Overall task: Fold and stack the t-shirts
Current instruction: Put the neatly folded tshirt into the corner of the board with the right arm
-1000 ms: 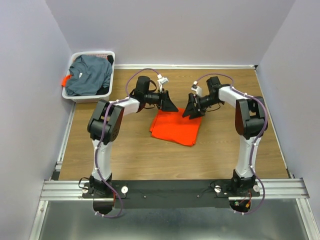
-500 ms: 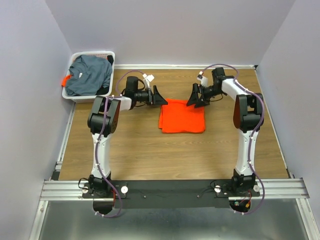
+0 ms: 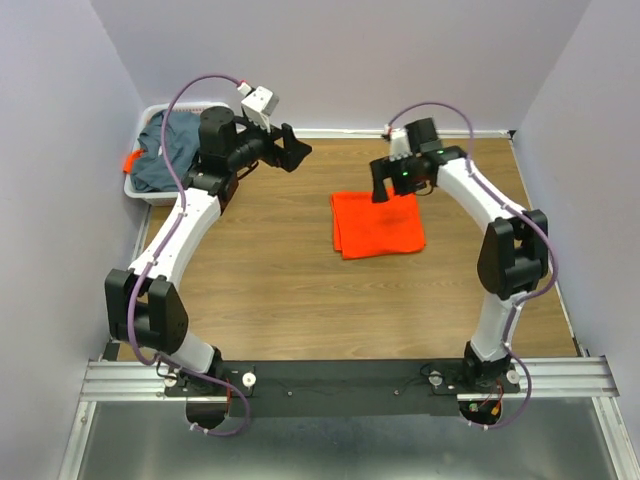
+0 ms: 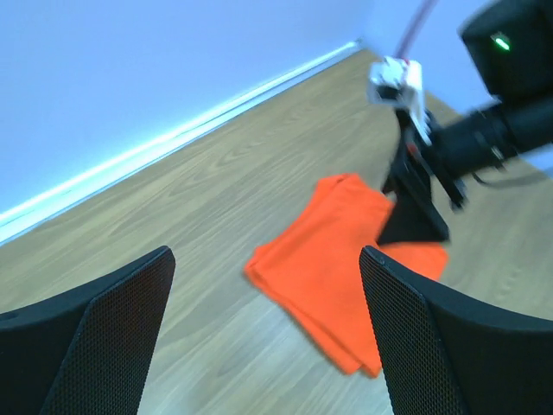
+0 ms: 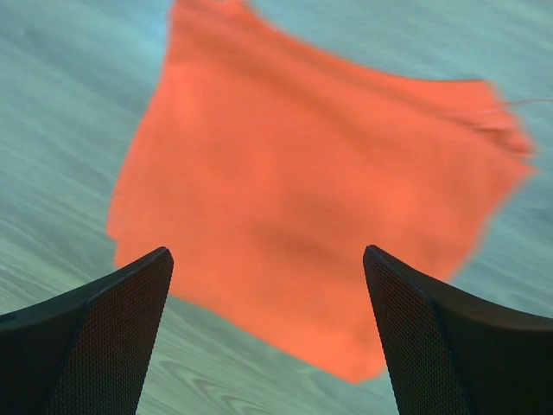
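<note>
The orange t-shirt lies folded into a flat rectangle on the wooden table, right of centre. It also shows in the left wrist view and in the right wrist view. The dark grey-blue t-shirt lies crumpled in the basket at the back left. My left gripper is open and empty, raised above the table left of the orange shirt. My right gripper is open and empty, raised just above the orange shirt's far edge.
The white slotted basket stands at the table's back left corner, with a bit of orange cloth at its left rim. Walls close in the table at the back and both sides.
Both grippers have let go of the orange shirt and lifted away. The left arm swung up and back to the left. The shirt now lies flat, a little further right.
</note>
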